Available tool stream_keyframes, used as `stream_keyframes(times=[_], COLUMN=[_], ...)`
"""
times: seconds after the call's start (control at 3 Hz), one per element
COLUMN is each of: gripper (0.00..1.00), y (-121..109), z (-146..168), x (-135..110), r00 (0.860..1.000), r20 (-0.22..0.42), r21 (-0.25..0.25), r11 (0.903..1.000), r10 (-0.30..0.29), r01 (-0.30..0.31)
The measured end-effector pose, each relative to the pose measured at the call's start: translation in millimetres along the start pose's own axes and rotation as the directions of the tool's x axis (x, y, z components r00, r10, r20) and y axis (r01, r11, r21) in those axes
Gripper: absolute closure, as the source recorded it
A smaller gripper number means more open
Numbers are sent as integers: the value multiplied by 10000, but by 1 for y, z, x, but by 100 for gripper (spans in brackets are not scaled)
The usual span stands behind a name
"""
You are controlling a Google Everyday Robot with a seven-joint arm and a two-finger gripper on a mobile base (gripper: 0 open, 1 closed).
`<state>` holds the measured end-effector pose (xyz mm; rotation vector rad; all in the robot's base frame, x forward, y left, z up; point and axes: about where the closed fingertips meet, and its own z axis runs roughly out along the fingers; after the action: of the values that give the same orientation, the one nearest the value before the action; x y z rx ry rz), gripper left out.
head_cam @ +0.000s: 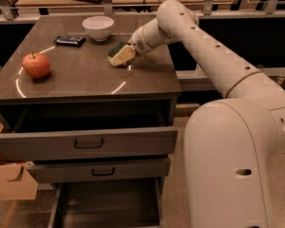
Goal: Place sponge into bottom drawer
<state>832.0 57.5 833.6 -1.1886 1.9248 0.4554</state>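
The sponge (120, 55), dark green on top with pale yellow foam, is tilted just above the grey table top (85, 80) near its back right. My gripper (132, 49) comes in from the right at the end of the white arm and is closing on the sponge's right end. The bottom drawer (109, 205) stands pulled out at the foot of the cabinet, with a dark interior and nothing visible in it, well below and in front of the sponge.
A red apple (36, 64) sits at the table's left, with a white bowl (98, 27) and a flat dark packet (70, 41) at the back. The top drawer (85, 144) is pulled out and the middle drawer (99, 170) a little. A cardboard box (9, 182) is at lower left.
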Motion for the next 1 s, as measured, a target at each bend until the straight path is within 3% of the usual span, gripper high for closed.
stream_keyframes(times=[0.67, 1.0], gripper=[93, 100], y=[0, 17], z=[-1, -45], x=[-1, -1], r00=[10000, 9993], r20=[7, 154], r21=[-17, -403], r11=[10000, 9986], r10=[-3, -349], r01=[3, 355])
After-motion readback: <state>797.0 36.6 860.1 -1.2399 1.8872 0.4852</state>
